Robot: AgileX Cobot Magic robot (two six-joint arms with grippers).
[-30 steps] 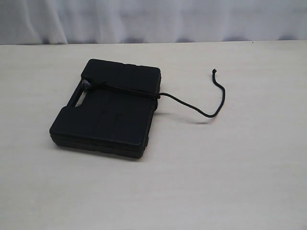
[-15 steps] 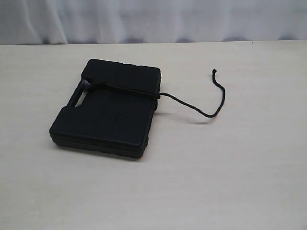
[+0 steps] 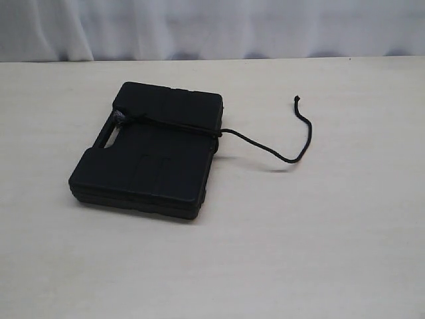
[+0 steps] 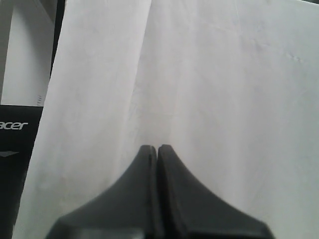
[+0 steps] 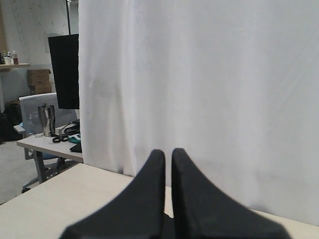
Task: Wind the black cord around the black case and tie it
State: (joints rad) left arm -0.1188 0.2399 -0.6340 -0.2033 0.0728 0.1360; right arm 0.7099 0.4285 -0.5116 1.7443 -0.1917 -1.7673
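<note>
Two wrist views show left hand (image 4: 157,148), right hand (image 5: 168,151) closed; exterior, cord (image 3: 291,161) around case (image 3: 153,163).

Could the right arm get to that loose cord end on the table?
Probably yes: the black cord's tail lies bare on the table right of the black case, nothing near it. But the right gripper is shut, facing the curtain, so it must swing down and open.

An office-like lab — monitor (image 5: 64,71), cluttered desk (image 5: 45,145), chair (image 5: 30,107) behind white curtain (image 5: 199,99).
</note>
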